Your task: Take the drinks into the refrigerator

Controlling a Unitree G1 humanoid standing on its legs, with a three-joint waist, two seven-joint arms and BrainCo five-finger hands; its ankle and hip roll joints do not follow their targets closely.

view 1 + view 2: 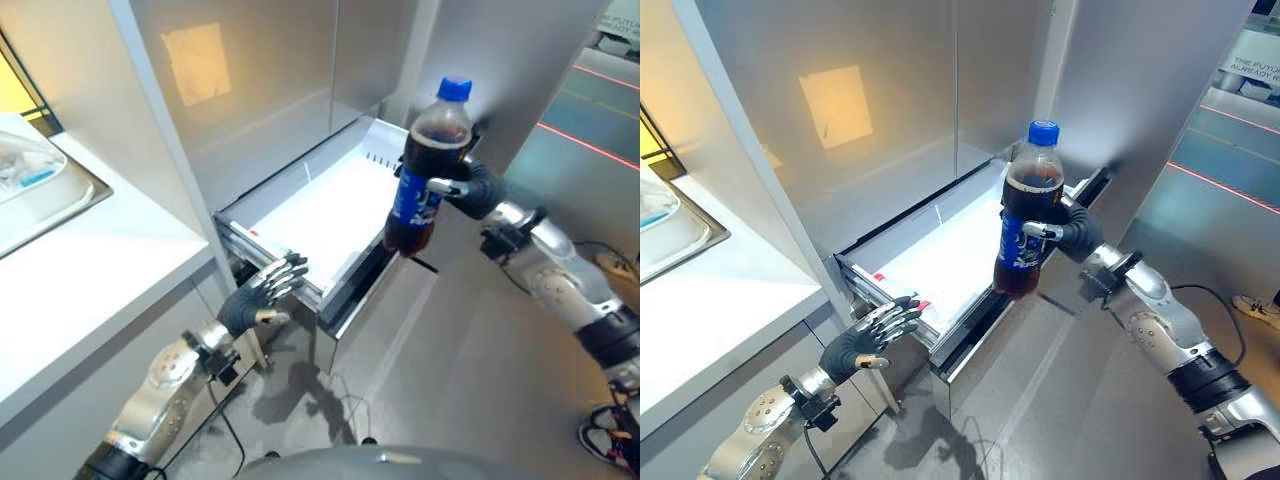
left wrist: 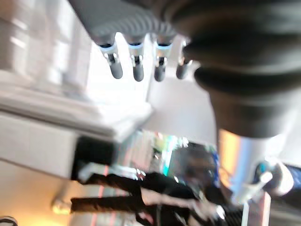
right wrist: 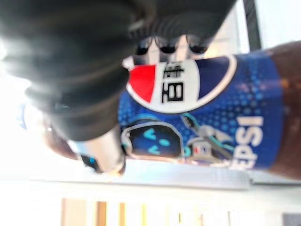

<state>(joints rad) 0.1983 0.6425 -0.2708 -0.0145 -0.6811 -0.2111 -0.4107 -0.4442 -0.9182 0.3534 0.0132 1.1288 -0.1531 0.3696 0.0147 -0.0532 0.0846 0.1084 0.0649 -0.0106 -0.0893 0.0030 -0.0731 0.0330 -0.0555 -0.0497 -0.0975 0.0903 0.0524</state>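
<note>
Item, count one: dark cola bottle of clear plastic with blue cap and blue label [image 1: 428, 170], upright, long axis near vertical, at upper right of centre. Held in the right robot hand [image 1: 470, 186], fingers and thumb curled round the label band.

Item, count one: open white refrigerator drawer with steel front [image 1: 330, 205], centre frame, lying below and to the left of the bottle's base; the left robot hand is the nearer.

Left robot hand [image 1: 262, 290], fingers straight, holding nothing, at the drawer's lower left corner.

White counter [image 1: 90, 270], left edge.
</note>
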